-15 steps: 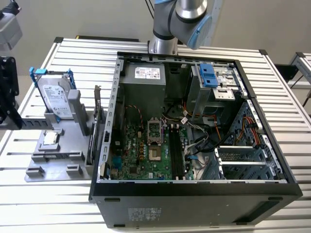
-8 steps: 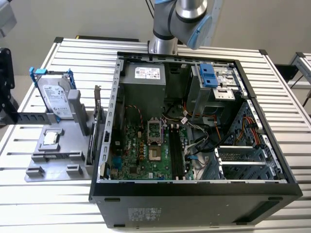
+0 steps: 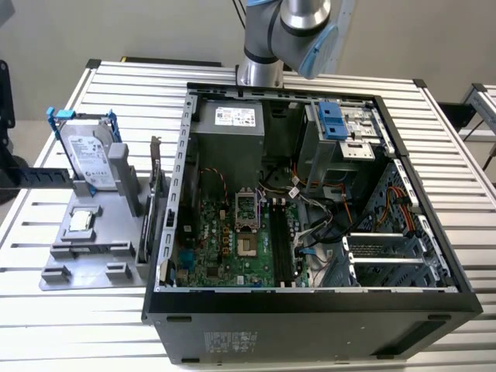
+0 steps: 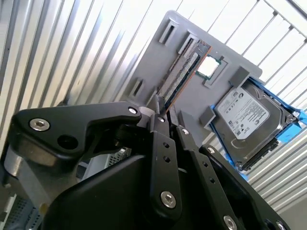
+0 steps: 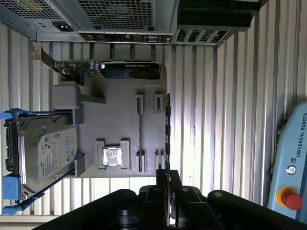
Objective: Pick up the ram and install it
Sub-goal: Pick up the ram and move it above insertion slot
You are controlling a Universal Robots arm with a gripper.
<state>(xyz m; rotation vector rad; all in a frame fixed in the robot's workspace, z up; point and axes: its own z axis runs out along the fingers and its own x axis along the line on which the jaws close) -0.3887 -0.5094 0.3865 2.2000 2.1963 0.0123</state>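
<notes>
Claw (image 4: 161, 114): narrow, its 2 fingers pinched on 1 end of the ram (image 4: 184, 72). The rest of the stick juts out unsupported. In the first wrist view the ram (image 5: 167, 134) shows edge-on as a thin strip running out from the fingertips, with the grey tray (image 5: 124, 129) beyond it. It reads as lifted off the tray, not seated in it.

Exterior view: the tray (image 3: 85, 252) sits on the slatted surface (image 3: 93, 325), at 9 o'clock from the open case (image 3: 310, 302). The arm (image 3: 287, 31) stands at 12 o'clock.

Risks, as judged:
- The grip is at 1 end only, so a bump or quick swing could pivot the stick between the fingers and bring it to the board skewed.
- Loose cables (image 3: 310, 221) lie just beside the memory slots (image 3: 280, 240), at about 3 o'clock from them. They could snag the stick or block a slot.
- A tilted or reversed stick pressed down could jam or stress the slot.
- The case wall could clip the overhanging end on entry.

Count:
- 2 rams
- 1 claw
- 1 tray
- 1 hard drive (image 3: 84, 159) in a blue frame
- 1 processor chip (image 3: 80, 222)
- 1 expansion card (image 3: 155, 205)
- 1 case
- Memory slots: several; exact number cannot be told.
</notes>
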